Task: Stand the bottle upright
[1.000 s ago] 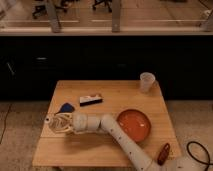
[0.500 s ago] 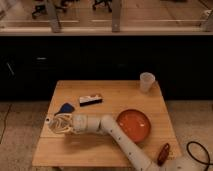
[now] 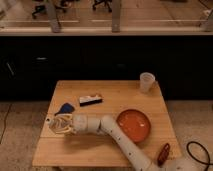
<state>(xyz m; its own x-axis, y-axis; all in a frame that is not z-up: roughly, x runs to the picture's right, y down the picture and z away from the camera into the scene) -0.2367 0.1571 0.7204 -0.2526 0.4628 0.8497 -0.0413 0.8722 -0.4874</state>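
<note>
A light wooden table (image 3: 125, 92) fills the lower half of the frame, its planks running left to right. It stands on a speckled pale floor (image 3: 20, 130). Behind it, a wall of dark cabinets (image 3: 100, 57) crosses the middle of the frame. Above them, in the upper part, a bright area with posts and the wheeled bases of office chairs (image 3: 102, 5) shows.

The white arm (image 3: 117, 135) enters from the lower right corner and stretches left across the table's front half. The gripper (image 3: 62, 125) sits low over the table's left side, near the left edge. The bottle (image 3: 50, 120) is right at the gripper's tip, its pale cap poking out toward the left. I cannot tell whether the gripper is clamped on it or only around it, nor how the bottle is tilted.

A small blue item (image 3: 65, 108) lies just above the gripper, and a dark oblong packet (image 3: 90, 100) beyond that. An orange plate (image 3: 134, 125) rests right of centre. A translucent white cup (image 3: 146, 81) stands at the table's far right corner. A reddish-brown object (image 3: 163, 154) lies near the lower right edge, and a black cable (image 3: 199, 150) loops on the floor.
</note>
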